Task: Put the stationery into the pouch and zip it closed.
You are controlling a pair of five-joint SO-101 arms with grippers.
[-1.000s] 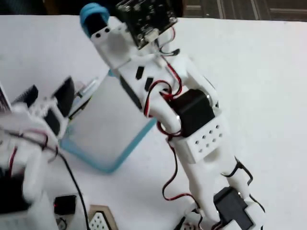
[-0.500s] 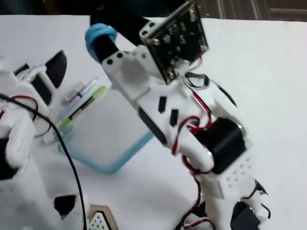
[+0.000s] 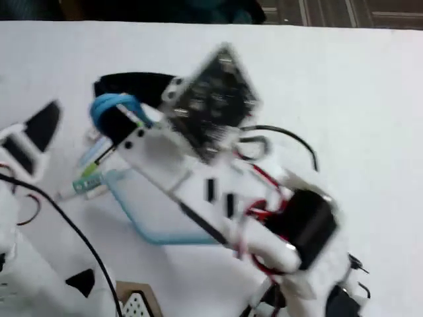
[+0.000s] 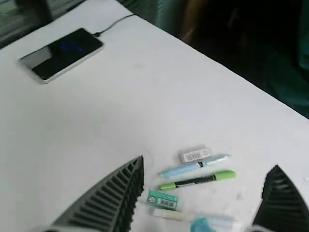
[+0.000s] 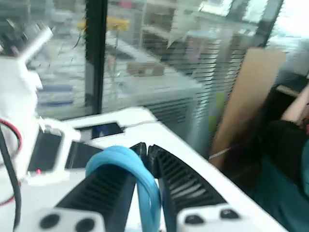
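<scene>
**Left fingers wide over the loose stationery, right fingers narrow above the pouch**

At the far left of the high view I see the left gripper point(image 3: 33, 137) raised over the white bench point(image 3: 357, 86). Its fingers point(image 4: 113, 198) are spread wide, with nothing held. From its own wrist camera I look down between them onto the bench. A dark phone point(image 4: 60, 54) with a cable lies farther off near the bench's edge.

The stationery point(image 3: 89, 177) lies next to the right. It is loose on the bench, outside the pouch and just beside its left end. The left wrist view shows the pieces in a small cluster:
- a white eraser point(image 4: 195, 155)
- a pale blue pen point(image 4: 193, 167) just beside the eraser
- a green pen point(image 4: 198, 180) roughly parallel to the blue pen
- a small green-labelled piece point(image 4: 162, 199)
- a whitish stick point(image 4: 176, 216), too blurred for me to name

The pouch point(image 3: 142, 198) comes after that, a translucent sleeve with a light blue rim lying flat on the bench. The right arm crosses over much of it, and I cannot tell how its zip stands.

The right arm rises from the lower right and reaches back toward the left. Its camera board point(image 3: 215, 102) is tilted up. The right gripper point(image 5: 146, 149) hangs above the pouch's left end, near the stationery. Its fingers are drawn narrow, almost touching. A blue band point(image 5: 126, 166) is looped over one of them, and I cannot tell whether it belongs to the pouch.
</scene>
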